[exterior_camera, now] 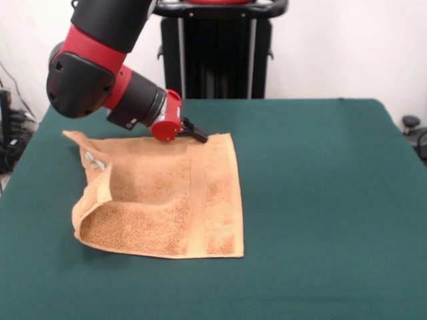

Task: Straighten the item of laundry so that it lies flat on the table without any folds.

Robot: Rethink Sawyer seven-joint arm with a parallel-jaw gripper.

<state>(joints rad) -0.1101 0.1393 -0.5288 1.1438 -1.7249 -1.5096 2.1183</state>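
The item of laundry, an orange-tan terry towel, lies left of the middle of the green table. Its right part lies flat, with a flat woven band running from far to near. Its left part is folded and raised, making a hollow, with a small white label showing at the far left corner. My gripper is low at the towel's far edge, touching or just above it, near the far right corner. The red and black arm comes down from the upper left.
The black pedestal stands at the table's far side. Dark gear and cables sit past the left edge. A dark wheeled base sits past the right edge. Bare green cloth stretches right of and in front of the towel.
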